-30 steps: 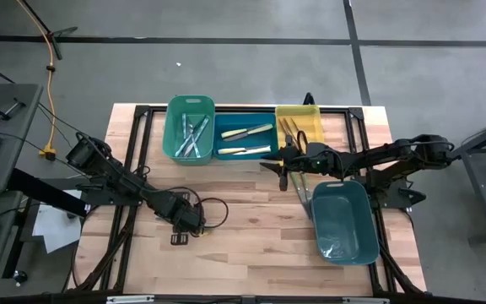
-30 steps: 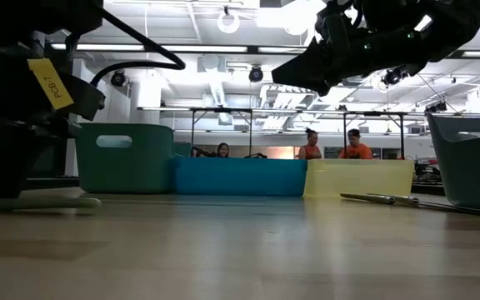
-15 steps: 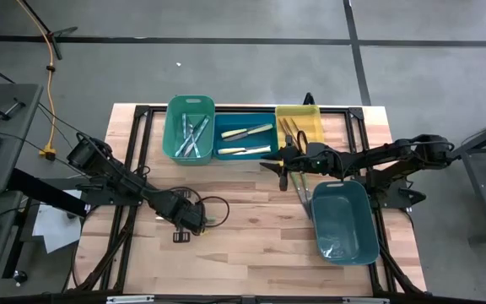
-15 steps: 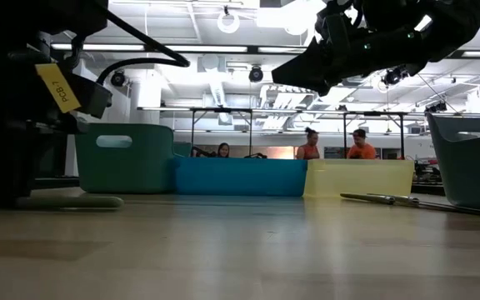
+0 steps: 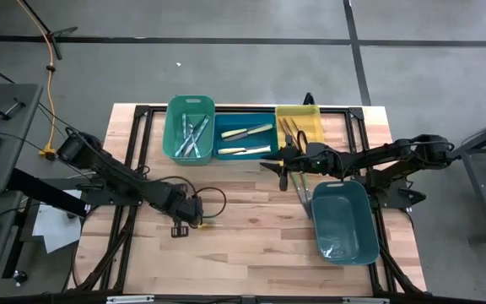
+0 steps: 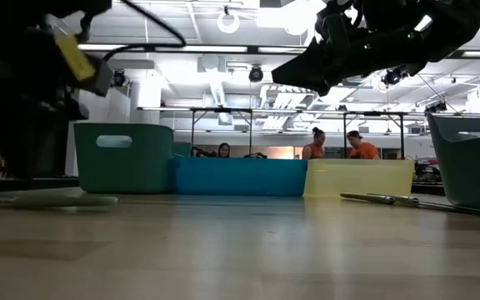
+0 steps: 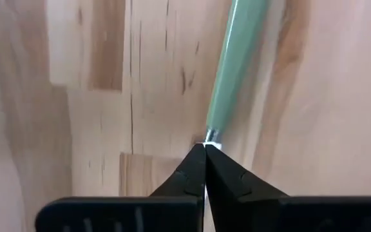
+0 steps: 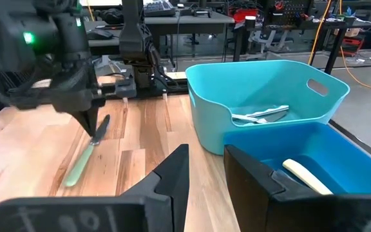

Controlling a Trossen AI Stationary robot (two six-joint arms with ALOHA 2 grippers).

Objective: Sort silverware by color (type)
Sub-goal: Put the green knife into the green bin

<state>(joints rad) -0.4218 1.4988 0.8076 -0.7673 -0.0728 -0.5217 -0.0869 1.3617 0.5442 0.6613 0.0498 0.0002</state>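
- High view: silverware is mostly sorted into 3 bins at the far edge of the table (image 5: 251,253). The green bin (image 5: 190,128) holds clear-bluish pieces, the blue bin (image 5: 245,139) just right of it holds 2 pale-yellow-handled ones, and the yellow bin (image 5: 299,125) right of that holds brownish ones. A larger teal bin (image 5: 344,221) sits nearer, well right of the green bin, with loose utensils (image 5: 302,196) lying against its left side. The left gripper (image 5: 199,221) is low over bare wood, well in front of the green bin. The right gripper (image 5: 282,165) waits in front of the blue and yellow bins.
- Low view: the 3 bins stand in a row. Right of the yellow one (image 6: 359,177), a thin utensil (image 6: 394,199) lies flat on the table. People sit in the room behind.
- Left wrist view: the left gripper's fingertips (image 7: 197,169) are pinched together on the silvery neck of a green-handled utensil (image 7: 235,58) (a light, stiff, smooth piece, likely to swivel when gripped only at the neck).
- Right wrist view: the same green-handled utensil (image 8: 82,163) lies on open wood in front of the green bin (image 8: 267,96), with nothing between them, so the carry looks unobstructed. The right gripper's fingers (image 8: 172,171) stand slightly apart and empty.
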